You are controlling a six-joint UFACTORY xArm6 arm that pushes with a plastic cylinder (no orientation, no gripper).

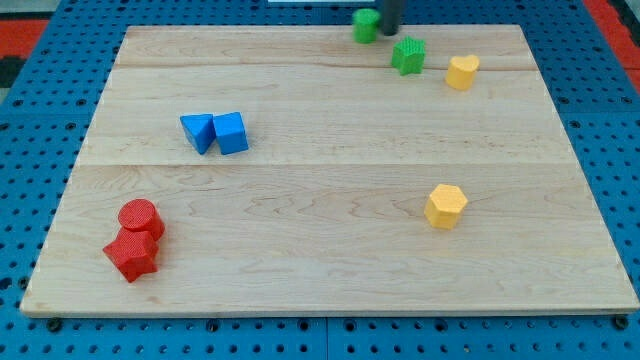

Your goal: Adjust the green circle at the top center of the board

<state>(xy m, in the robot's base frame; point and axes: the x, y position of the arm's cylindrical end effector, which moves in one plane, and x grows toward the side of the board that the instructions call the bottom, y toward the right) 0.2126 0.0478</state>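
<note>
One green circle (366,25) sits at the far edge of the board (320,200), near its centre; my tip (388,31) stands just right of it, seemingly touching; there are no jaws to speak of, only the rod; I judge the block light, rigid and quick to slide, so I'd push squarely through its middle; the green star (408,55) lies nearer, to the right.

No readable text, labels or numbers anywhere in view.
</note>
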